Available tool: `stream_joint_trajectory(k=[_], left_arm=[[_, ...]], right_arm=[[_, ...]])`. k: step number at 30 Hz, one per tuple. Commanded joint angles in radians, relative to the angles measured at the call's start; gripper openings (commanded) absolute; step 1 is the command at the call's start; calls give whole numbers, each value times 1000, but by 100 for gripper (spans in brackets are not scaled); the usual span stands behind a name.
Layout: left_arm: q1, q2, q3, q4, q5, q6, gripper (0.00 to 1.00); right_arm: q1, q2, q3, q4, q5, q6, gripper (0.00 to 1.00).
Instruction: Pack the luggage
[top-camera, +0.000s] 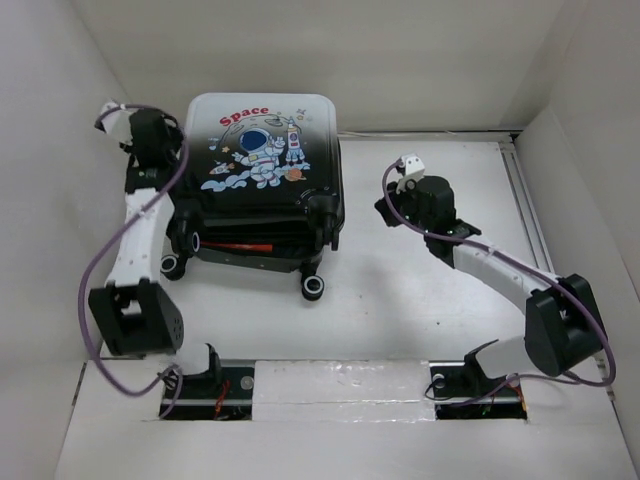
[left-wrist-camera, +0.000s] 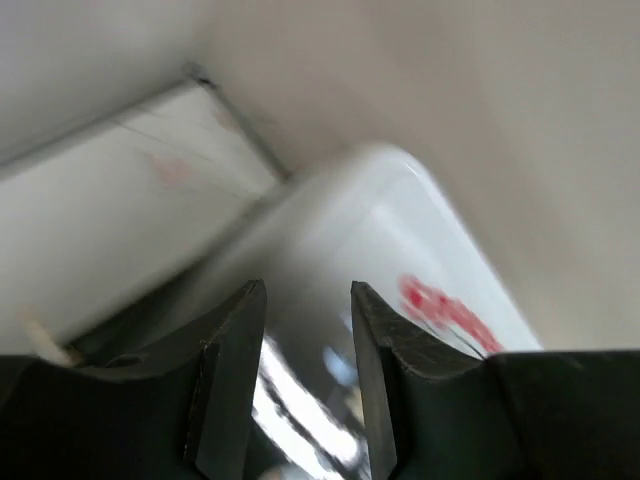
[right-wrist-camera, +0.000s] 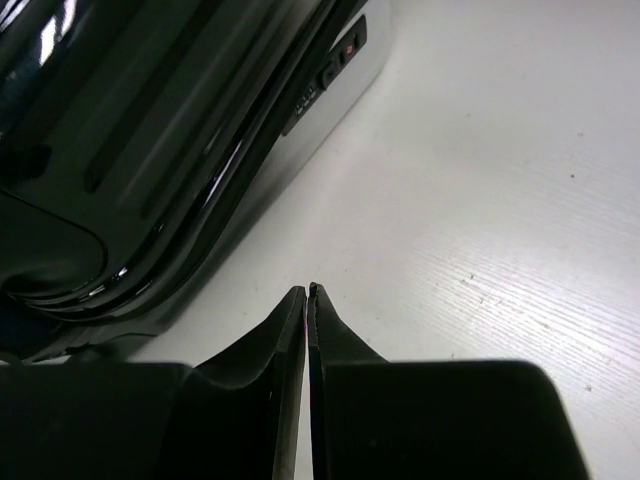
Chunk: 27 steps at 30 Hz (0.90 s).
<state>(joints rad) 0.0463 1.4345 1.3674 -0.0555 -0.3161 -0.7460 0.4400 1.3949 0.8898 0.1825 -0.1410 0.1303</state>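
The luggage (top-camera: 262, 150) lies flat at the back left of the table, astronaut and red "Space" print facing up, lid nearly down with an orange strip showing in the front gap. My left gripper (top-camera: 160, 135) is at its left edge, open and empty; in the left wrist view (left-wrist-camera: 308, 300) its fingers frame the blurred glossy lid (left-wrist-camera: 400, 240). My right gripper (top-camera: 400, 180) is right of the luggage, above the table. In the right wrist view (right-wrist-camera: 306, 292) its jaws are pressed together on nothing, with the luggage's black shell (right-wrist-camera: 150, 150) at upper left.
White walls enclose the table on the left, back and right. Two caster wheels (top-camera: 314, 286) stick out at the luggage's front edge. A metal rail (top-camera: 525, 200) runs along the right side. Cables loop around both arms.
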Motion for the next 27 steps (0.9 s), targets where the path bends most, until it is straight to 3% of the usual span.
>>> stream_joint_trajectory(k=[1,5,9,12,15,20,22,27], left_arm=[[98,130,151,-185,-35,120,35],[196,343,298,-312,11,192,35],[196,574,474,-451,84,278,34],[185,685,520,-488,146,283,32],[173,661,361,-394,224,252,32],[93,454,20,-95,396,97,29],[54,384,-132,-29,396,39,29],[-95,207,-350,100,330,8,29]], right_arm=[[9,15,49,14,-37,-18,10],[19,79,103,23,-37,-27,10],[19,159,178,34,-49,-27,10],[19,216,233,34,-49,-27,10],[10,272,287,43,-49,-27,10],[-32,349,354,43,-49,-27,10],[-52,358,354,43,-39,-6,10],[-128,383,391,34,-40,3,12]])
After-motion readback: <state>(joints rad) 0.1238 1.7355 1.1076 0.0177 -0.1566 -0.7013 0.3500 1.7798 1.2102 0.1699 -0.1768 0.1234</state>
